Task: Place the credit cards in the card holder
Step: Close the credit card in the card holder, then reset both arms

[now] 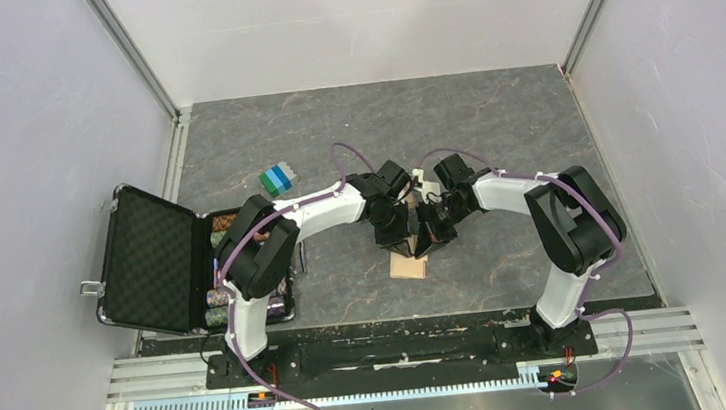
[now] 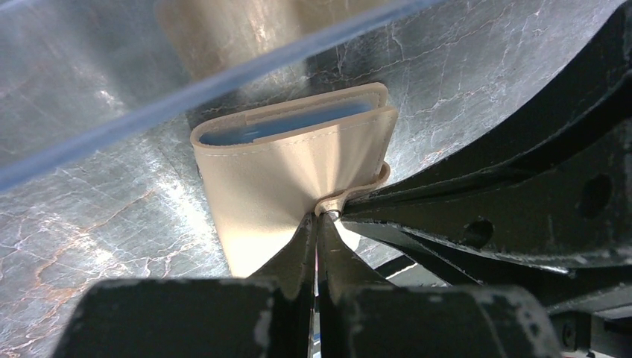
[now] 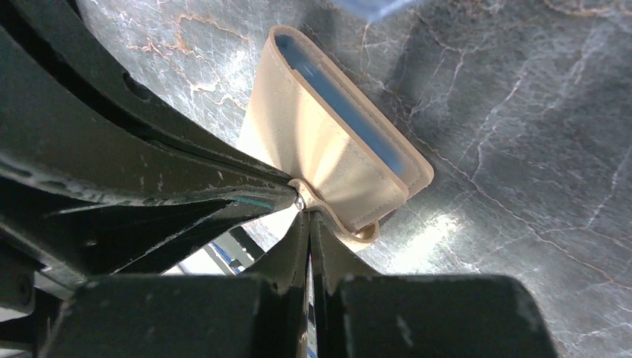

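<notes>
The card holder [image 2: 291, 164] is a tan bifold wallet with a light-blue inside. It is folded, with its open edge facing away from me, and it shows as a tan patch in the top view [image 1: 408, 267] and in the right wrist view [image 3: 328, 149]. My left gripper [image 2: 319, 218] is shut at the snap tab on the wallet's front. My right gripper [image 3: 307, 214] is shut on the same spot by the tab [image 3: 350, 231]. The two grippers meet tip to tip in the top view, left [image 1: 398, 244] and right [image 1: 433, 242]. No credit cards are in view.
An open black foam-lined case [image 1: 148, 261] lies at the left with chip stacks [image 1: 219, 299] inside it. A green and blue block stack [image 1: 277, 179] sits behind the left arm. A clear bluish strip [image 2: 186, 89] crosses the top of the left wrist view.
</notes>
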